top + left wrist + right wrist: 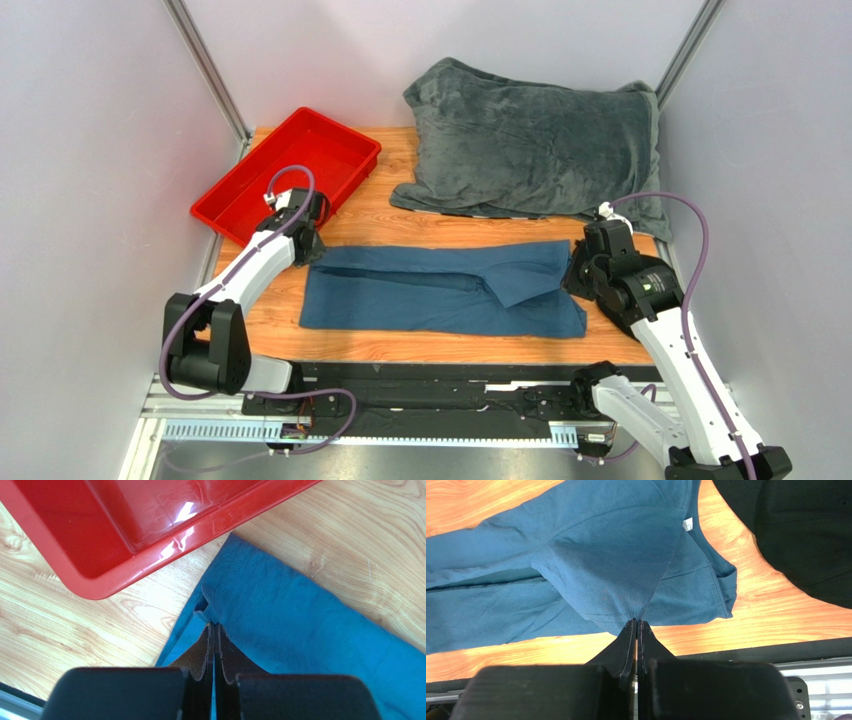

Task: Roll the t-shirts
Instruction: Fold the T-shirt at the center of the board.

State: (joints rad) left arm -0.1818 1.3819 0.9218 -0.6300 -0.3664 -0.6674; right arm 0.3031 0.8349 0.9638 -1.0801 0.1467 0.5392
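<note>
One teal-blue t-shirt [430, 290] lies folded into a long band across the wooden table [420, 228]. My left gripper [312, 252] is at its far left corner, next to the red tray. In the left wrist view that gripper [215, 626] is shut on the t-shirt's [300, 610] hem edge, which is slightly raised. My right gripper [572, 272] is at the shirt's right end. In the right wrist view it [636, 621] is shut on a flap of the t-shirt [601, 550], pulled to a point at its tips, near the collar and label.
An empty red tray [300, 165] sits at the back left, its rim [100, 575] close to my left gripper. A large grey plush blanket [540, 140] fills the back right. A black rail [430, 375] borders the near edge.
</note>
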